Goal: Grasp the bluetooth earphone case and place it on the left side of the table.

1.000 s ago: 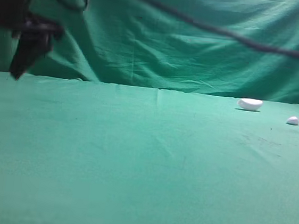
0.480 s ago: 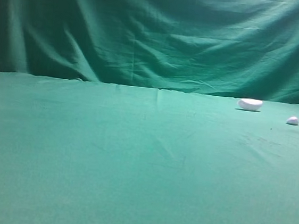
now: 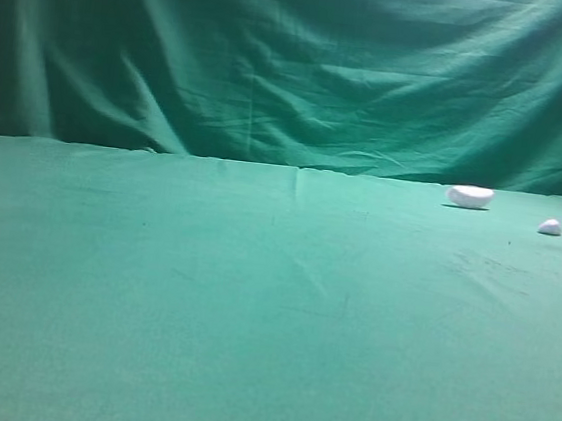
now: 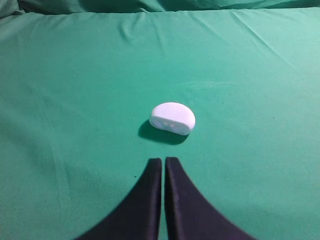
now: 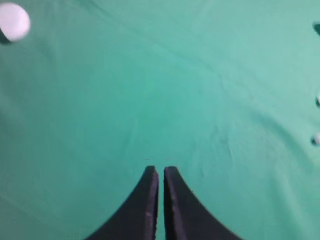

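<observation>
Overhead arm gone; green table (image 3: 270,310).

Right wrist cam: right gripper (image 5: 161,172), two black curved fingers (image 5: 145,200), tips nearly together with only a thin sliver of cloth showing between them, nothing held. It hangs above the wide table covered in wrinkled green cloth (image 5: 165,85), with shallow creases running diagonally across the middle. Smooth white rounded earphone case (image 5: 13,21) sits at the top-left corner, partly cut by the frame edge and blurred, with a dark shadow on its left; well apart from the fingertips. Two tiny pale specks at the right edge, upper (image 5: 318,100) and lower (image 5: 316,138), too small to identify. Dark patch at the top-right edge, unclear.
</observation>
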